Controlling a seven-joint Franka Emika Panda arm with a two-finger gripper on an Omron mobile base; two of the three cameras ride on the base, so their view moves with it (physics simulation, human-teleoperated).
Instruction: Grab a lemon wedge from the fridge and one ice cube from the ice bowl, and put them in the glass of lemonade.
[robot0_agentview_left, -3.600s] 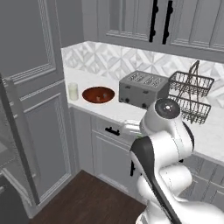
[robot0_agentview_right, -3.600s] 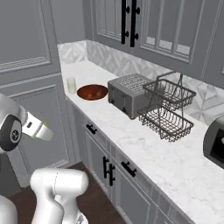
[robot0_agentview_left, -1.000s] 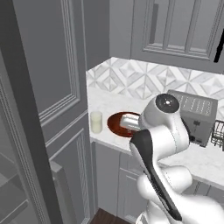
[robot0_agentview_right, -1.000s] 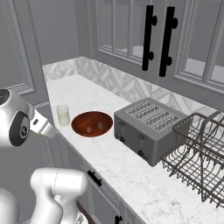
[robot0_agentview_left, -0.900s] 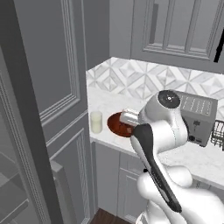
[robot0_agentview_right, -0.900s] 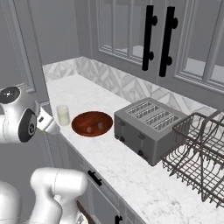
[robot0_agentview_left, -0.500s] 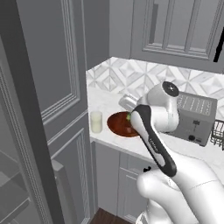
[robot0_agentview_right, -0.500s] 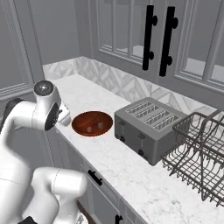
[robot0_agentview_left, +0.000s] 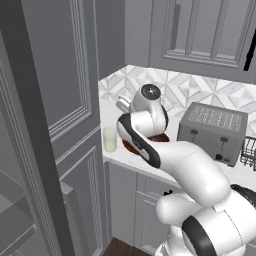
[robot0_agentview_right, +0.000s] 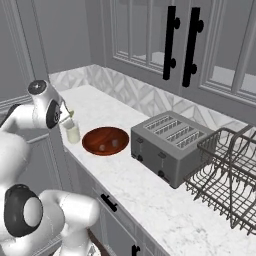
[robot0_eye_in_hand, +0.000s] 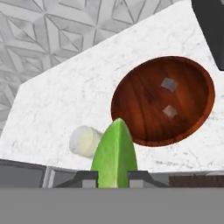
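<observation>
My gripper (robot0_eye_in_hand: 112, 177) is shut on the lemon wedge (robot0_eye_in_hand: 114, 154), a yellow-green slice that sticks up between the fingertips. In the hand view the glass of lemonade (robot0_eye_in_hand: 85, 141) stands just left of the wedge's tip, near the counter's front edge. The reddish-brown ice bowl (robot0_eye_in_hand: 162, 99) lies to its right with two ice cubes (robot0_eye_in_hand: 168, 84) inside. From the right base view the gripper (robot0_agentview_right: 68, 116) hovers just above the glass (robot0_agentview_right: 73, 132), with the bowl (robot0_agentview_right: 105, 140) beside it. The dark fridge (robot0_agentview_left: 22, 150) stands at the left.
A grey toaster (robot0_agentview_right: 170, 146) sits right of the bowl, and a wire dish rack (robot0_agentview_right: 225, 175) further right. Upper cabinets with black handles (robot0_agentview_right: 169, 42) hang over the marble counter (robot0_agentview_right: 150, 200). A tall panelled cabinet side (robot0_agentview_left: 70, 100) borders the glass on the left.
The arm has swung out from beside the base and stretched over the counter. The hand with the wedge now hangs above the glass. Bowl, glass and toaster have stayed put.
</observation>
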